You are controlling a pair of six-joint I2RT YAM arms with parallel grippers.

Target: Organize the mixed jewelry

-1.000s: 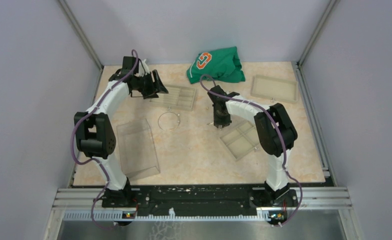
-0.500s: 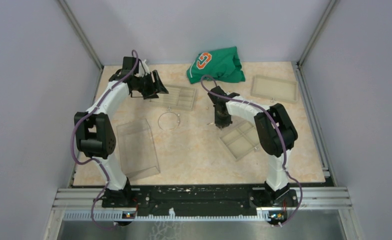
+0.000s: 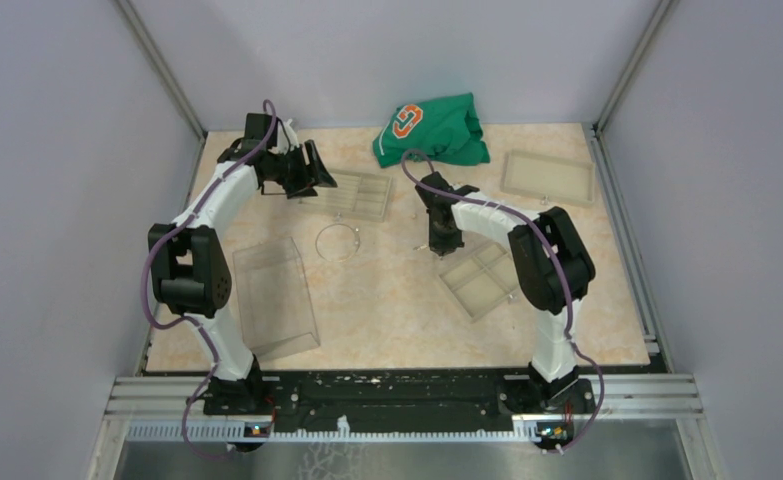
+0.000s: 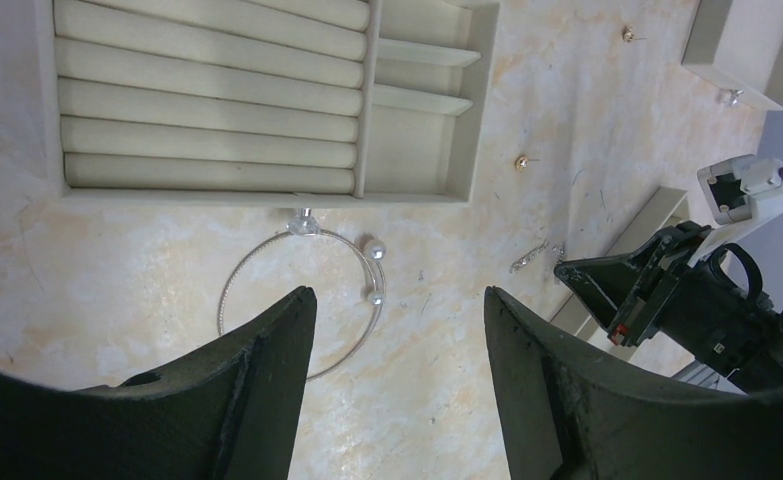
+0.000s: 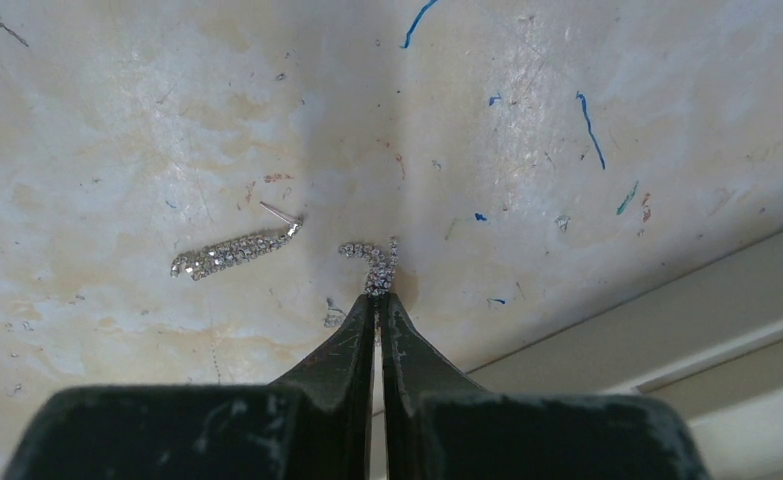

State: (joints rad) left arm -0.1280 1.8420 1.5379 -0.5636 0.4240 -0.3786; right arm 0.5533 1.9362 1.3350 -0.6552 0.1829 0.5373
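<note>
A thin silvery wire hoop (image 3: pixel 317 243) with two pearl ends (image 4: pixel 372 247) lies on the table just in front of the ring-roll tray (image 3: pixel 357 195). My left gripper (image 3: pixel 312 170) hangs open and empty above that tray; in the left wrist view its left finger partly hides the hoop. My right gripper (image 3: pixel 435 248) is down at the table, shut on a small curved rhinestone piece (image 5: pixel 372 262). A straight rhinestone piece (image 5: pixel 232 252) lies just to its left. Two tiny gold studs (image 4: pixel 519 160) lie loose on the table.
A four-compartment beige tray (image 3: pixel 479 278) lies right beside the right gripper, its edge (image 5: pixel 667 340) close. Another beige tray (image 3: pixel 548 176) sits at the back right. A clear plastic box (image 3: pixel 275 297) stands at the front left. A green cloth (image 3: pixel 430 130) lies at the back.
</note>
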